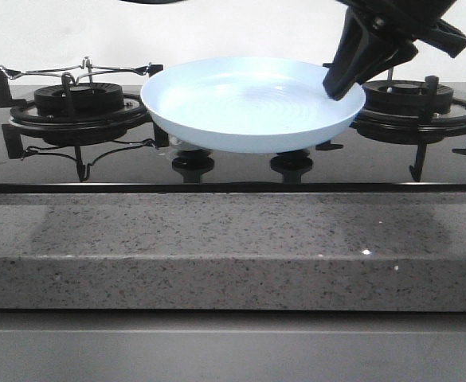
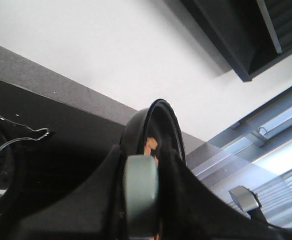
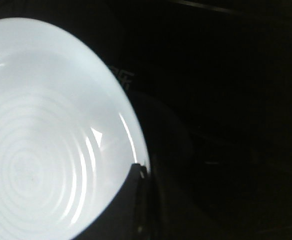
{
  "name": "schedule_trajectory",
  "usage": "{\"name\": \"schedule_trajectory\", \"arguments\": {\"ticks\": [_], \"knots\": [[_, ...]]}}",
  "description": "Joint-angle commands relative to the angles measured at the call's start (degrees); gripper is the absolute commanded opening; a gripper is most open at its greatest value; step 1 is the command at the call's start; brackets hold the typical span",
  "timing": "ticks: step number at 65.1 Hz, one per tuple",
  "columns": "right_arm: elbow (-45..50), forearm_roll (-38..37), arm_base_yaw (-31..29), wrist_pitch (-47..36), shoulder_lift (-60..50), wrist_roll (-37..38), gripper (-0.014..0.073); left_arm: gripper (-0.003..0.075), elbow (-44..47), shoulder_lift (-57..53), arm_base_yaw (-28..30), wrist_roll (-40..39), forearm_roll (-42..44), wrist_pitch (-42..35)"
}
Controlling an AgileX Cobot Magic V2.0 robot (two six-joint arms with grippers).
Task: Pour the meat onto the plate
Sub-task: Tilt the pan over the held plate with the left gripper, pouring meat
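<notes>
Above the black glass hob with a speckled grey counter edge hangs the round, shallow pale blue-white plate (image 1: 252, 103), still bare. Right gripper (image 1: 342, 87) pinches its rim at three o'clock. Left gripper (image 2: 141, 200) clamps the black frying pan's (image 2: 153, 130) handle; orange-brown meat chunks (image 2: 150, 146) sit inside. Tilt slowly over the plate's centre.

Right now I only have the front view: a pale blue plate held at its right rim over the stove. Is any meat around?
Observer: Yes. The left wrist view shows orange-brown meat in a black frying pan, seen edge-on.
Operator: Who holds the pan?
Observer: The left gripper, closed around its pale handle.
Operator: Anything on the plate yet?
Observer: No. The right wrist view shows it bare, only concentric rings.
</notes>
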Motion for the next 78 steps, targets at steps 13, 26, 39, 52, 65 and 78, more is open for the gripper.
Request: {"name": "schedule_trajectory", "arguments": {"ticks": [13, 26, 39, 52, 65, 78], "knots": [[-1.58, 2.37, -0.06, -1.92, -2.45, -0.46, -0.0069, -0.0020, -1.56, -4.09, -12.27, 11.82, -4.10, -10.70], [-1.58, 2.37, -0.06, -1.92, -2.45, -0.46, -0.0069, -0.0020, -1.56, -6.99, -17.24, 22.76, -4.10, -12.66], [-1.58, 2.37, -0.06, -1.92, -2.45, -0.46, -0.0069, -0.0020, -1.56, -8.66, -22.61, 35.43, -4.10, -14.27], [-1.58, 2.37, -0.06, -1.92, -2.45, -0.46, -0.0069, -0.0020, -1.56, -9.03, -27.32, 50.15, -4.10, -16.37], [-1.58, 2.37, -0.06, -1.92, -2.45, -0.46, -0.0069, -0.0020, -1.56, -9.03, -29.52, 61.90, -4.10, -16.50], [-1.58, 2.37, -0.06, -1.92, -2.45, -0.46, -0.0069, -0.0020, -1.56, -9.03, -29.64, 75.02, -3.72, -12.97]]}}
